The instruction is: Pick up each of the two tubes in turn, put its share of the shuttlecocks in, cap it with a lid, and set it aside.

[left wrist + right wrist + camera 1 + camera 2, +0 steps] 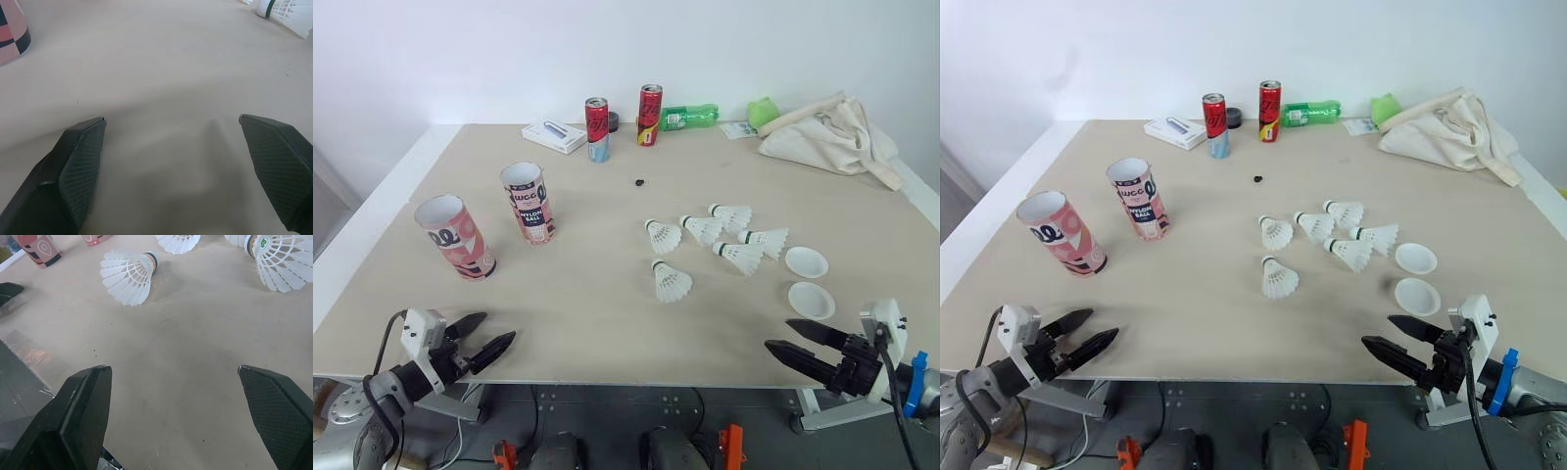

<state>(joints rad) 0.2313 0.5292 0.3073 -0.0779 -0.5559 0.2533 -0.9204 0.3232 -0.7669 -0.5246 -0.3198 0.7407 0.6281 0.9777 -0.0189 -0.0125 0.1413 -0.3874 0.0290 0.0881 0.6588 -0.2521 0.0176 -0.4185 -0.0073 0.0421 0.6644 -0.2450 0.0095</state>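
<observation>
Head view: on the tabletop (587, 294) the nearer tube (455, 237) and farther tube (529, 203) stand mouths up, ahead of the left pincer (499, 327), which is spread and empty. We judge that arm the closer. We count six shuttlecocks (702, 228) and two lids (806, 261) ahead of the right pincer (777, 334), likewise spread and empty. Left wrist view: the nearer tube's foot lies ahead, off-axis. Right wrist view: the nearest shuttlecock (129, 276) lies on its side ahead.
</observation>
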